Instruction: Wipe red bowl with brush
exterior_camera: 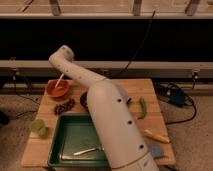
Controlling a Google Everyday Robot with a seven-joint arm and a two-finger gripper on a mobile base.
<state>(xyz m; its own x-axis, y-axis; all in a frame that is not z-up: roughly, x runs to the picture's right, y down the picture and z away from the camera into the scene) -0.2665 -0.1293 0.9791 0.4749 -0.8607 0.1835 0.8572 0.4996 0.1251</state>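
Red bowl (57, 88) sits at the far left part of the wooden table (150, 107), and serves as the landmark here. Brush (60, 80) stands tilted in it: pale handle slanting up and away toward the arm's wrist, lower end down inside the bowl's lighter orange hollow; bristle head too small to make out, though it appears to rest on or just above the inner surface. Pincer (63, 73) is just above and behind the bowl, at the top of the handle, closed tight on the brush. The white arm (107, 117) sweeps from the near right across the table toward the bowl and leaves the bare table directly right of the bowl in view. Just in front of the bowl, a dark cluster of grapes (64, 106); further forward, a green tray (70, 137) with a metal fork (87, 150) lying in it; front left of the bowl, a small green cup (38, 126). Well to the right, a green pod-like item (143, 106) and a yellow banana (156, 136). Judgement on progress: brush is grasped and already brought into the bowl, so pickup and approach look done; wiping seems under way or about to begin. Left: sweeping strokes around the inside, then lifting the brush out.
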